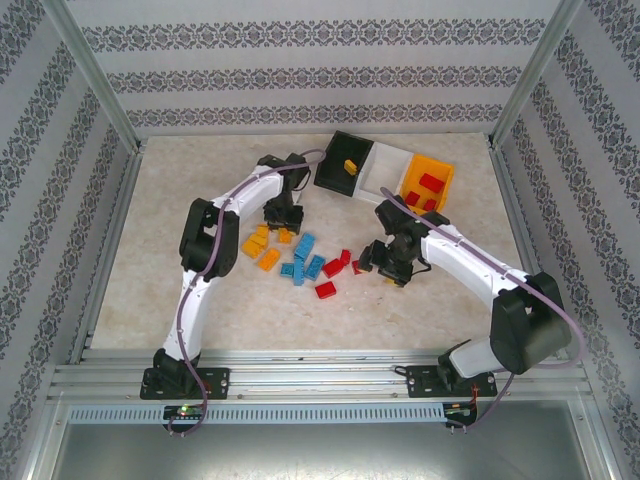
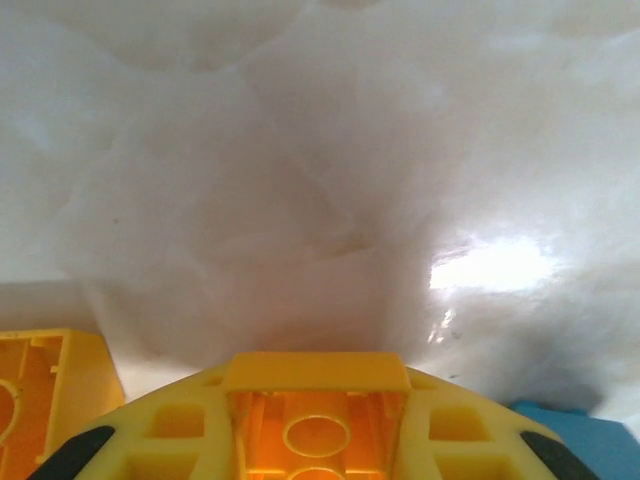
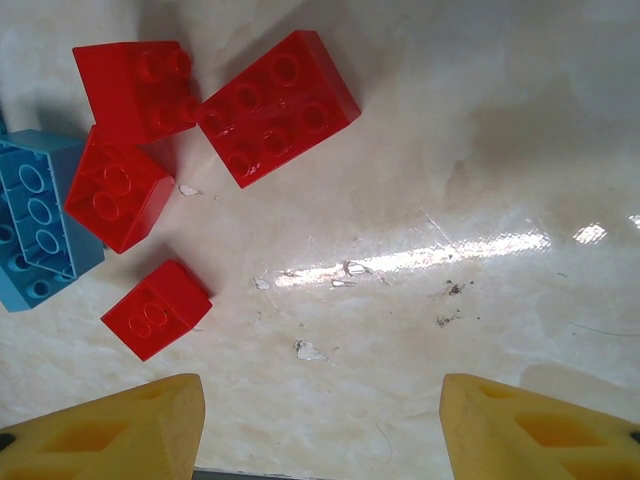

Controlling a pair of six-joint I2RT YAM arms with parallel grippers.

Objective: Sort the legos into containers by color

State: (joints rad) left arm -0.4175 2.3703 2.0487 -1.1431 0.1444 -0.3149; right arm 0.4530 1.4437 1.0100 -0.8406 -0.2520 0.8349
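Loose legos lie mid-table: an orange-yellow group [image 1: 262, 247], a blue group [image 1: 303, 262] and red ones [image 1: 330, 268]. My left gripper [image 1: 283, 220] is low over the yellow group. In the left wrist view it [image 2: 315, 445] is shut on an orange-yellow brick [image 2: 315, 372] whose hollow underside faces the camera. My right gripper [image 1: 385, 262] hovers just right of the red bricks; its jaws [image 3: 320, 440] stand open with bare table between them. Three joined containers stand at the back: black [image 1: 335, 172], white [image 1: 385, 172] and orange [image 1: 440, 170].
One yellow brick [image 1: 350, 166] lies in the black bin and several red bricks [image 1: 430, 183] in the orange one. Red bricks [image 3: 275, 105] and a blue one [image 3: 35, 220] lie left of the right gripper. Metal frame posts and patterned walls enclose the table.
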